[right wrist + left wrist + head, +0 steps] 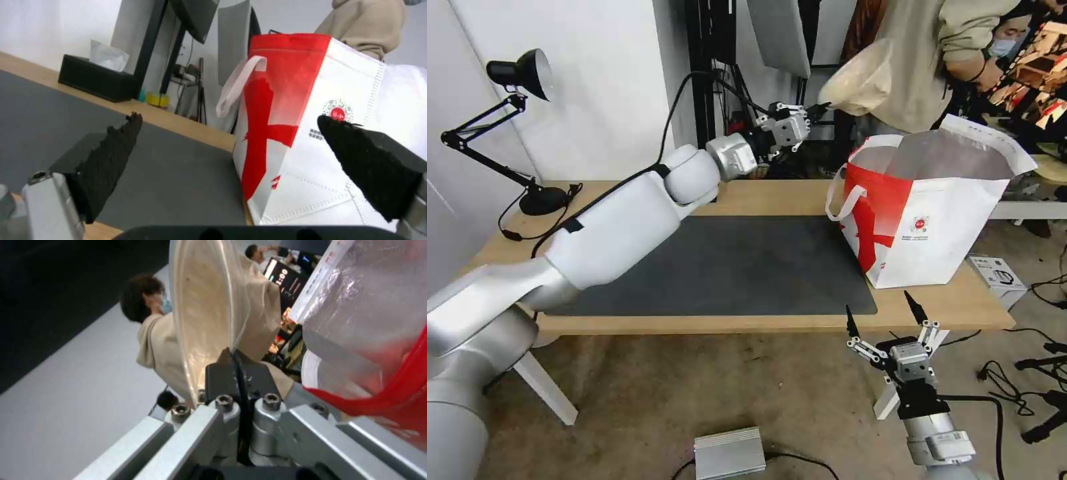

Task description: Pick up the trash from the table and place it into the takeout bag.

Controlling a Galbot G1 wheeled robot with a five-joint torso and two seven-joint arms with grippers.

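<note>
Holding the tan container (857,81) by its rim, tilted, the left gripper (820,107) is clamped on it in the air, at about 10 o'clock from the open takeout bag (924,220) and above its rim. The bag stands upright on the table (747,197) at the mat's (727,267) 3 o'clock edge. The right gripper (886,312) is held just in front of the table's near edge, above the height of its top, fingers spread apart. A black tissue box (95,81) sits at the table's far edge.

Left hand (820,107) raised, far outstretched, fingers pinched closed; right hand (887,312) low (fingers spread).
</note>
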